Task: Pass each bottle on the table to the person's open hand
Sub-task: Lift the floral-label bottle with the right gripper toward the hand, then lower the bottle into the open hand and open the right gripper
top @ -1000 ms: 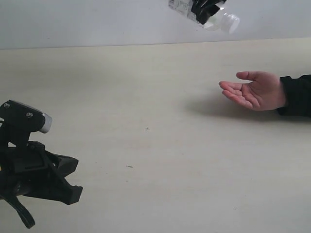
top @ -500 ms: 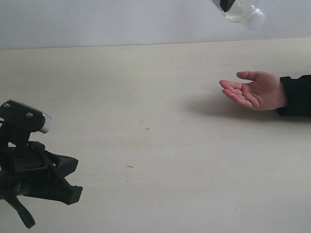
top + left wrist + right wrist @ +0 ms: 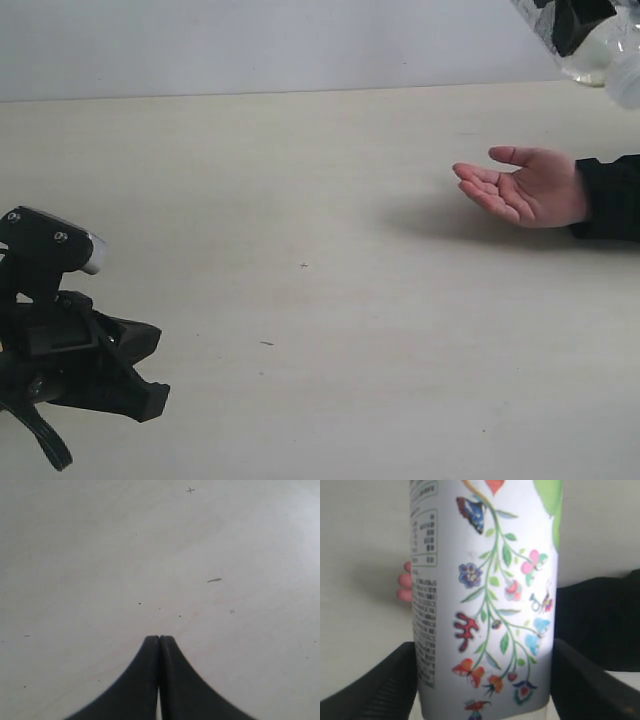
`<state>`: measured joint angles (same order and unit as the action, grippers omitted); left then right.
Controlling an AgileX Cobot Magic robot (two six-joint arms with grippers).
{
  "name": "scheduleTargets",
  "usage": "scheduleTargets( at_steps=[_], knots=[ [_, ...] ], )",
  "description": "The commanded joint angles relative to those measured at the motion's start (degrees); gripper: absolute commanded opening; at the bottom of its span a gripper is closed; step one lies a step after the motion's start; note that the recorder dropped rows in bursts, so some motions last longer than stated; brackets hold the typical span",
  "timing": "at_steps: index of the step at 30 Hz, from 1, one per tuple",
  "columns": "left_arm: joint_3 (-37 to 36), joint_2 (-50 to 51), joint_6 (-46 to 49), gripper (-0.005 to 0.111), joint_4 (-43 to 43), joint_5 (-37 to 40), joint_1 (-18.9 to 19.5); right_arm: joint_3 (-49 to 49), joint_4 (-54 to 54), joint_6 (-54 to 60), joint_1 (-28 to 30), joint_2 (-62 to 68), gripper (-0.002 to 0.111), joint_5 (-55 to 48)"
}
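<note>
Carried rightward since a second ago: clear plastic bottle with white-green label (image 3: 596,58), then above the far edge of the wide pale beige table (image 3: 300,190) nearer the middle, now high over the far right corner and partly cut off by the picture. Clamped around its body by the black right gripper (image 3: 577,22), tilted, clear end lowest. Well apart from the bare, light-skinned open hand with black sleeve cuff (image 3: 527,188), held palm up near the right edge, below the bottle. Soft shadow (image 3: 420,220) on the table beside the hand, toward the middle. Unchanged in place: hand, and black left arm (image 3: 75,350) at the near left corner.

Left wrist view: black left gripper (image 3: 160,640) with fingers (image 3: 145,680) pressed flat together, holding nothing, over bare table surface marked by a few dark specks (image 3: 214,580).

Right wrist view: label of the bottle filling the middle, white with printed flowers, butterflies and a green patch, small text down one side. Gripped between two black fingers (image 3: 375,690), set wide on either side of the body. Behind the bottle, pink fingertips of the hand on one side, black sleeve (image 3: 600,620) on the other.
</note>
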<state>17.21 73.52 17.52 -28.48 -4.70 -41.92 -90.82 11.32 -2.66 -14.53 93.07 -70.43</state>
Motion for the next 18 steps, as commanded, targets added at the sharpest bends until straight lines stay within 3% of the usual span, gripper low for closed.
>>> scheduleTargets(
  at_steps=[1, 7, 18],
  knots=[
    [-0.3, -0.4, 0.1, 0.001, -0.1, -0.7, 0.1, 6.0, 0.6, -4.3, 0.3, -0.1, 0.0, 2.7],
    [-0.3, -0.4, 0.1, 0.001, -0.1, -0.7, 0.1, 13.5, 0.7, -9.5, 0.3, 1.1, 0.0, 16.1],
    [-0.3, -0.4, 0.1, 0.001, -0.1, -0.7, 0.1, 14.0, 3.9, -13.5, 0.3, 11.1, 0.0, 18.3]
  ],
)
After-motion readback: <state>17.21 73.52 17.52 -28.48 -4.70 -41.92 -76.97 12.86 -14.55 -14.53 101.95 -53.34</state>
